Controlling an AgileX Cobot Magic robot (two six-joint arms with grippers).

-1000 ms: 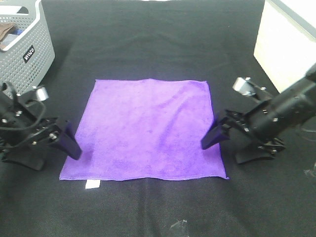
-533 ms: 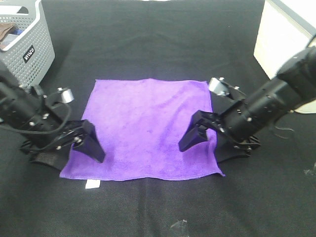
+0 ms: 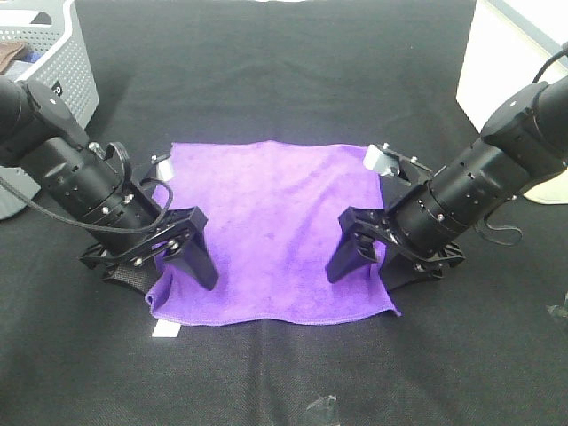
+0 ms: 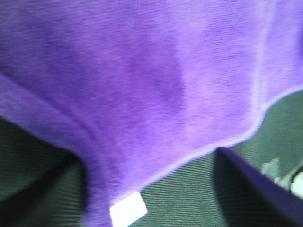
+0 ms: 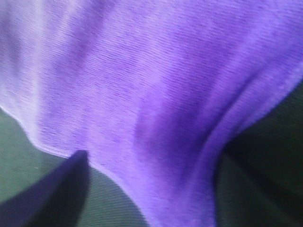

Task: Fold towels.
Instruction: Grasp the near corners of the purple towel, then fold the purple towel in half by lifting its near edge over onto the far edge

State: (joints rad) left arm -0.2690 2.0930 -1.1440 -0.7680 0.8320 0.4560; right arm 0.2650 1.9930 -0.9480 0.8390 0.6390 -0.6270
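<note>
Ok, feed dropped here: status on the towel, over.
Left gripper and right gripper open, astride the towel at its sides. Unfolded, left edge bunched. Basket far off, nothing blocking.

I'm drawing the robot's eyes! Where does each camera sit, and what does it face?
High camera: above the table, looking down at the purple towel; left hand and right hand show.
Left wrist: on the left arm, close over the towel and white tag; a finger shows.
Right wrist: on the right arm, close over the towel; a finger shows.
High and left wrist share the tag.

Purple towel (image 4: 156, 85), white tag (image 4: 128, 213), over dark mat (image 4: 194, 189)
</note>
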